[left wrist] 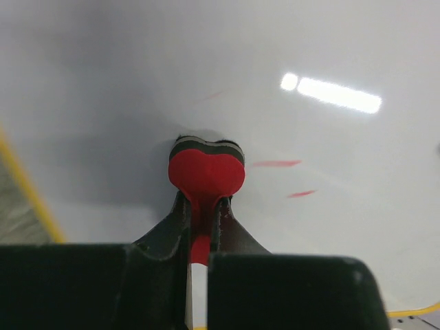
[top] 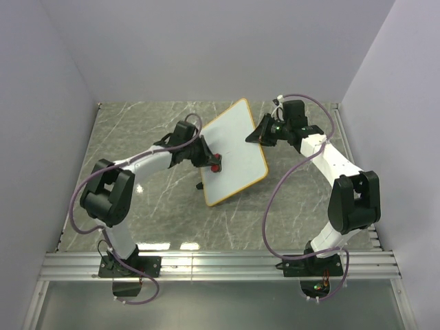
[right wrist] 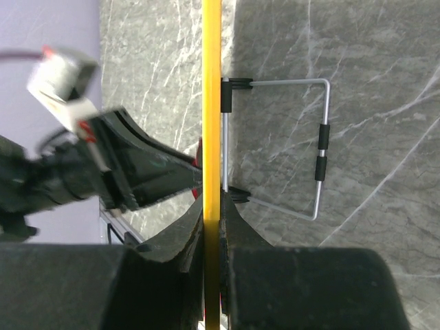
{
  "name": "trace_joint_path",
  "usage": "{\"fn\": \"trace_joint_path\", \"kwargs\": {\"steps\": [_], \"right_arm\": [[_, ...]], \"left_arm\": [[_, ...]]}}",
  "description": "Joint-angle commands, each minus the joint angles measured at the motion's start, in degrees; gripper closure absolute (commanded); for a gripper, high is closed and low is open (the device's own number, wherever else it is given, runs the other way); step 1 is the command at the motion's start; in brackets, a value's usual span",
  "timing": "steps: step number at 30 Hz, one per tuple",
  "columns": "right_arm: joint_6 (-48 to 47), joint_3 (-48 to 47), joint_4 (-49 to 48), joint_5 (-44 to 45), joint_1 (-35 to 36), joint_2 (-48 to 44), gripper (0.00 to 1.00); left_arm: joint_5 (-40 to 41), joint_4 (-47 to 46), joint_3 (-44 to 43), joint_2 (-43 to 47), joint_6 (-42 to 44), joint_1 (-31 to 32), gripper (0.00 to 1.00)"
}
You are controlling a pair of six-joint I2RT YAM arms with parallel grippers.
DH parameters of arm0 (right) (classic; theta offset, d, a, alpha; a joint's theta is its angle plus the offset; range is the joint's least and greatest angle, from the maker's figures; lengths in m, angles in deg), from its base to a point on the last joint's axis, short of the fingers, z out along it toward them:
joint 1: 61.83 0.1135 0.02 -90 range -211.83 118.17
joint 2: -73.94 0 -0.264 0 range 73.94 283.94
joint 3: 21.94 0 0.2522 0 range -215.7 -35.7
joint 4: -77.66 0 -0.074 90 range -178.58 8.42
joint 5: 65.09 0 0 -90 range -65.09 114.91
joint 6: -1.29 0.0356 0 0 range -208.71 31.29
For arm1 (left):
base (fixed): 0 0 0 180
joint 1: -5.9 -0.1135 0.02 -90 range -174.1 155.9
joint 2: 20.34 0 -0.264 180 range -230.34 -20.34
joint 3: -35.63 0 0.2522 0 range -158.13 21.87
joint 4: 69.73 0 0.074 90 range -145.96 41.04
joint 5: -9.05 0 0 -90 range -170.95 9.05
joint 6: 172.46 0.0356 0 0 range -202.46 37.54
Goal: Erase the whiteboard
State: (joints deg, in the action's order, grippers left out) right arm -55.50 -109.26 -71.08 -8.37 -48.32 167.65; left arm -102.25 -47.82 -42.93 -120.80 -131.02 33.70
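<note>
Whiteboard (top: 234,155) sits mid-table, turned on a diagonal between your two arms, a glossy white face inside a thin orange-yellow rim. From overhead that face looks clean to you. The left wrist camera shows what the top view misses: two short red streaks (left wrist: 275,163) (plus a fainter smear higher up) just beside the red eraser (left wrist: 206,172), which your left gripper (left wrist: 201,210) pinches by its narrow stem, felt end against the board. The right wrist camera looks along the board edge-on, so the rim reads as one yellow line with your right gripper (right wrist: 212,220) clamped tight on it. Only there do you see the bent wire stand (right wrist: 320,148) behind the board, over the marble table (right wrist: 385,82).
</note>
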Motion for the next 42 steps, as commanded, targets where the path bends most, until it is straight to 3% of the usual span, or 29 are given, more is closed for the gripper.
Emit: {"fn": "trace_joint_path", "kwargs": {"steps": [1, 5, 8, 16, 23, 27, 33, 37, 42], "right_arm": [[-1.5, -0.2, -0.7, -3.5, 2.7, 0.1, 1.00], [-2.4, -0.2, 0.0, -3.3, 2.6, 0.0, 1.00], [-2.9, -0.8, 0.6, -3.1, 2.5, 0.2, 1.00], [-2.8, -1.1, 0.3, -3.6, 1.2, 0.2, 1.00], [-2.4, -0.4, -0.3, -4.2, -0.3, -0.2, 1.00], [-1.7, 0.3, -1.1, -4.4, -0.4, -0.3, 1.00], [-1.8, -0.2, -0.9, -4.1, -0.5, -0.6, 1.00], [-1.0, -0.3, -1.6, -4.0, -0.5, -0.8, 1.00], [0.3, 0.7, -3.7, -4.0, -0.6, -0.8, 1.00]], "left_arm": [[-2.5, 3.0, -11.6, -3.8, 2.2, 3.8, 1.00], [-4.5, 6.4, -24.9, -8.2, 1.7, 6.7, 1.00], [-4.5, 8.0, -29.0, -10.4, 1.8, 9.2, 1.00], [-2.1, 6.9, -18.5, -7.8, 1.6, 7.2, 1.00], [4.8, 9.6, -6.4, -5.6, 5.0, 5.3, 1.00], [5.6, 9.4, -3.4, -6.1, 4.3, 1.2, 1.00], [8.6, 16.3, -11.1, -2.6, 6.9, -0.8, 1.00], [10.0, 21.0, -20.9, -0.2, 8.6, -1.4, 1.00], [7.4, 21.6, -24.4, -2.6, 8.9, -0.5, 1.00]]}}
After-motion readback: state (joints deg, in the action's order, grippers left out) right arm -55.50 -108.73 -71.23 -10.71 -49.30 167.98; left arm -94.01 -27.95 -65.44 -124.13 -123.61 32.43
